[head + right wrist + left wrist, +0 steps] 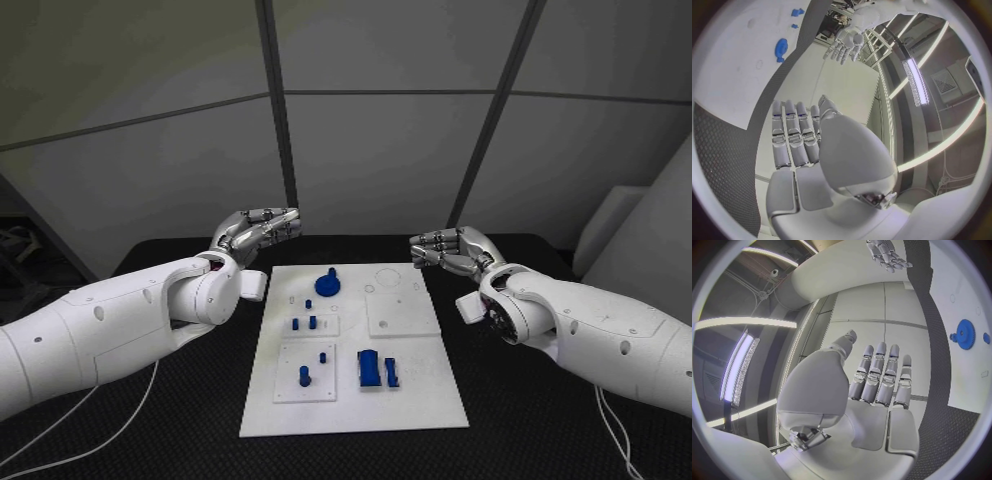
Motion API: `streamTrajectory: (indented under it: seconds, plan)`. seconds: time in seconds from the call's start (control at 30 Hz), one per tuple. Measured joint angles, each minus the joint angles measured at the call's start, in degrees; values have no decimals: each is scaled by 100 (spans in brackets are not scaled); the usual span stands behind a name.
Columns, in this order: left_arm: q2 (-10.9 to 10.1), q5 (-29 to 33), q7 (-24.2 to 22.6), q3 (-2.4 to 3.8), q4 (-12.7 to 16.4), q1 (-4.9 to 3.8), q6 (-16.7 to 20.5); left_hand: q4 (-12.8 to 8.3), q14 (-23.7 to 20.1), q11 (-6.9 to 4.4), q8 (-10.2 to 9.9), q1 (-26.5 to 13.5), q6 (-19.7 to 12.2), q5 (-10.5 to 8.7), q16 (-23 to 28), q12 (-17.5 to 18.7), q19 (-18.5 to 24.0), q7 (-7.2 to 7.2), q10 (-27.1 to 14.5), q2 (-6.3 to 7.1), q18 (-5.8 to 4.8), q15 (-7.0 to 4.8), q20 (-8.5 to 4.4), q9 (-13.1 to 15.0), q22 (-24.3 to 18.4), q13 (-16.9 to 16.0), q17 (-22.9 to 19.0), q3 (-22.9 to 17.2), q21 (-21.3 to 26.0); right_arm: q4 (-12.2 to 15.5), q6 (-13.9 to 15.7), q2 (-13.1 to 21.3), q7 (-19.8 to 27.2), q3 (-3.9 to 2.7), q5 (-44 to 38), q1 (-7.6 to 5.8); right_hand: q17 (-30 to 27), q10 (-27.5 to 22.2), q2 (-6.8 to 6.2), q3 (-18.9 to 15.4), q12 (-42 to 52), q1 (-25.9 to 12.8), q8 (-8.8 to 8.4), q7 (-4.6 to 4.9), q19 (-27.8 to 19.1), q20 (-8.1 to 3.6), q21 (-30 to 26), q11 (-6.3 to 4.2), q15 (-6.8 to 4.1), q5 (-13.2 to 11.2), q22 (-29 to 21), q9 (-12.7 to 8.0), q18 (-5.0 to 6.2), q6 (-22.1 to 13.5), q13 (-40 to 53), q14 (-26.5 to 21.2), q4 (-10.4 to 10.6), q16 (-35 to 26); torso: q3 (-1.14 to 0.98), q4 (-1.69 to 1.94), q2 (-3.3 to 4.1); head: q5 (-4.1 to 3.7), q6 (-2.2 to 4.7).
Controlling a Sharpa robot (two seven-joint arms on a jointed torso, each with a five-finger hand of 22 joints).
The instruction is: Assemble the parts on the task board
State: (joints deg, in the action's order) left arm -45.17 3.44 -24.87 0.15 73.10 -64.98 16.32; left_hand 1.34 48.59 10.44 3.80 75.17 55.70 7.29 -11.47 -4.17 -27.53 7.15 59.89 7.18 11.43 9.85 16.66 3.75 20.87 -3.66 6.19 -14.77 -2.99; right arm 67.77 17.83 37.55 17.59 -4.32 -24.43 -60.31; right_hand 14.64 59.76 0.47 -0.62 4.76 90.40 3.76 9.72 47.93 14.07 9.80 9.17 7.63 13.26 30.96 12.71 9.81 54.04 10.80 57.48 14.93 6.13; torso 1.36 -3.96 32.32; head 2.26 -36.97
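The flat white rectangular task board (361, 395) lies mid-surface, small blue plastic parts (378, 370) on it, a blue round gear (327, 285) toward 12 o'clock. Left hand (260, 232) at 10 o'clock and right hand (450, 248) at 2 o'clock hover empty, fingers extended. Black surface (548, 410) around. No writing is legible.

The task board (418, 400) looks like matt white plastic, flat and smooth, with thinner white plates of the same finish set on it. The blue parts, the toothed wheel (327, 285) among them, seem to be smooth plastic with a slight sheen. The worktop (534, 420) wears a black cover, dull and finely textured, almost like woven mat. Both arms have glossy white plastic shells. The left hand (260, 230) and right hand (450, 247) show silvery, metallic-looking fingers; up close their palms are smooth, pale and satin.
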Motion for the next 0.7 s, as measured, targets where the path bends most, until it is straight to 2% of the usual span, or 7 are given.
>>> streamTrajectory:
  seconds: [0.13,0.23,0.37,0.4,0.57,0.67,0.7]
  plan:
    - [140,143,-136,4,-196,24,139,7,53,-26,0,91,-75,0,398,50,332,-29,-203,-171,-4,53,14,0,-471,4,-223,362,0,-295,-10,-187,244,-29,300,0,-492,-112,38,-22,-102,-246,0,-14,27,84,-482,89,71,0,-535,-346,0,-71,-445,-124,-201,-251,-17,2,-48,-2,59]
    - [202,198,-186,3,-268,49,215,-5,46,-43,-20,64,-183,0,532,73,353,-24,-338,-273,-6,27,-8,-17,-570,24,-267,498,18,-386,-17,-255,331,-36,396,0,-727,-233,66,-21,-115,-442,-19,-18,27,127,-622,61,56,-24,-817,-523,0,-172,-648,-213,-344,-263,-26,2,-70,10,58]
    - [181,197,-173,1,-210,58,231,-67,-706,-196,-198,-1119,-1020,-120,687,240,702,-133,-1211,-498,-7,-127,-277,-189,-809,186,-434,651,156,-307,6,-201,319,-13,401,9,-853,-1095,10,19,-292,-1759,-189,-159,-706,-106,-794,-85,-65,-231,-1177,-649,-9,-967,-861,-1051,-525,-435,-29,19,-69,-5,74]
    - [176,195,-172,1,-178,68,245,-89,-867,-229,-224,-1368,-1196,-144,749,268,786,-156,-1396,-529,-6,-161,-326,-216,-858,213,-460,674,177,-265,20,-179,319,-5,410,11,-879,-1295,1,26,-321,-2056,-224,-190,-875,-157,-822,-118,-94,-274,-1256,-674,-96,-1148,-896,-1243,-564,-460,-32,30,-69,-18,83]
    - [157,169,-173,-3,181,151,451,-112,-1610,-383,-306,-2510,-2011,-392,970,330,1137,-429,-2251,-634,-8,-314,-589,-308,-1087,299,-549,825,221,195,227,-7,351,85,562,15,-1123,-2144,-25,48,-398,-3319,-296,-333,-1582,-387,-903,-262,-221,-466,-1590,-882,-228,-1918,-997,-2060,-731,-537,-69,165,-84,-126,177]
    - [120,131,-185,-6,505,229,721,-127,-1996,-462,-307,-3106,-2435,-524,1036,358,1326,-541,-2695,-669,-6,-393,-717,-333,-1205,326,-578,901,264,639,494,142,419,166,763,15,-1256,-2588,-34,57,-413,-3980,-318,-406,-1957,-502,-909,-337,-404,-566,-1765,-1032,-239,-2322,-1030,-2488,-817,-550,-97,260,-97,-183,225]
    - [109,116,-190,-7,615,255,824,-118,-2115,-485,-327,-3288,-2564,-560,1036,358,1377,-570,-2833,-676,-4,-417,-768,-340,-1242,332,-584,919,265,789,592,195,446,193,842,15,-1289,-2725,-34,55,-413,-4187,-333,-440,-2074,-539,-931,-364,-458,-597,-1819,-1070,-319,-2448,-1036,-2623,-845,-566,-104,285,-101,-196,235]
